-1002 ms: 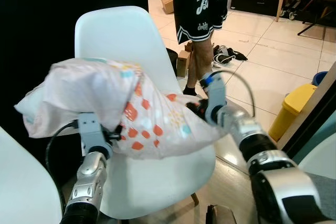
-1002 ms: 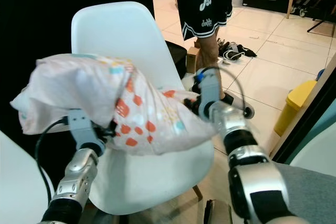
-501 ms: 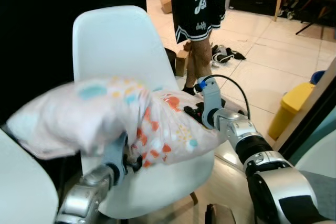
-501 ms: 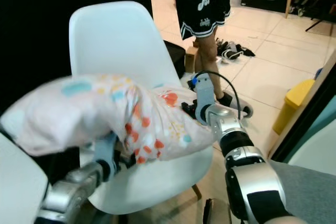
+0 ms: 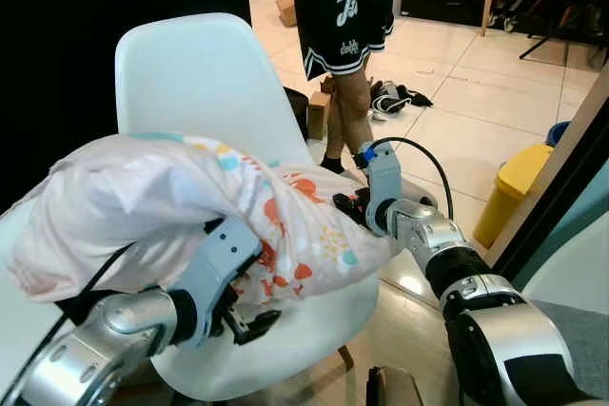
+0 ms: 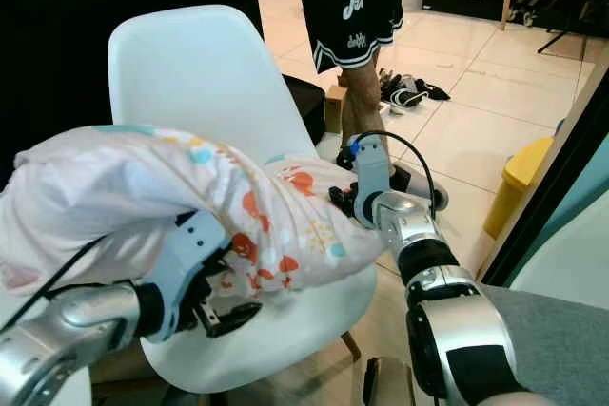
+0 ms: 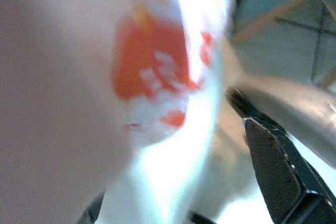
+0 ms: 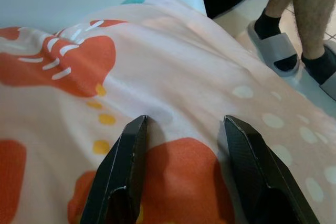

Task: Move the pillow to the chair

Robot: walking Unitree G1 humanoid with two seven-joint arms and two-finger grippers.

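The pillow (image 5: 143, 202), white with orange and teal prints, lies across the white chair (image 5: 190, 73). Its right end rests on the seat and its left end is behind my left forearm. My left gripper (image 5: 249, 316) is in front of the pillow just above the seat, open. One black finger (image 7: 275, 182) stands clear of the blurred fabric (image 7: 147, 77) in the left wrist view. At the pillow's right end my right gripper (image 5: 350, 206) is open on the cloth. Both its fingertips dig into the fabric (image 8: 173, 82) in the right wrist view.
A person in black shorts (image 5: 343, 7) stands just behind the chair, feet in slippers (image 8: 275, 51). A yellow bin (image 5: 514, 187) is at the right beside a dark frame. A cardboard box (image 5: 319, 113) and shoes (image 5: 395, 97) lie on the tiled floor. A black wall (image 5: 57, 45) is at the left.
The pillow has come down, its right end now on the seat. My left arm has swung in front of it and its fingers have come off the fabric. The right gripper stays open on the pillow.
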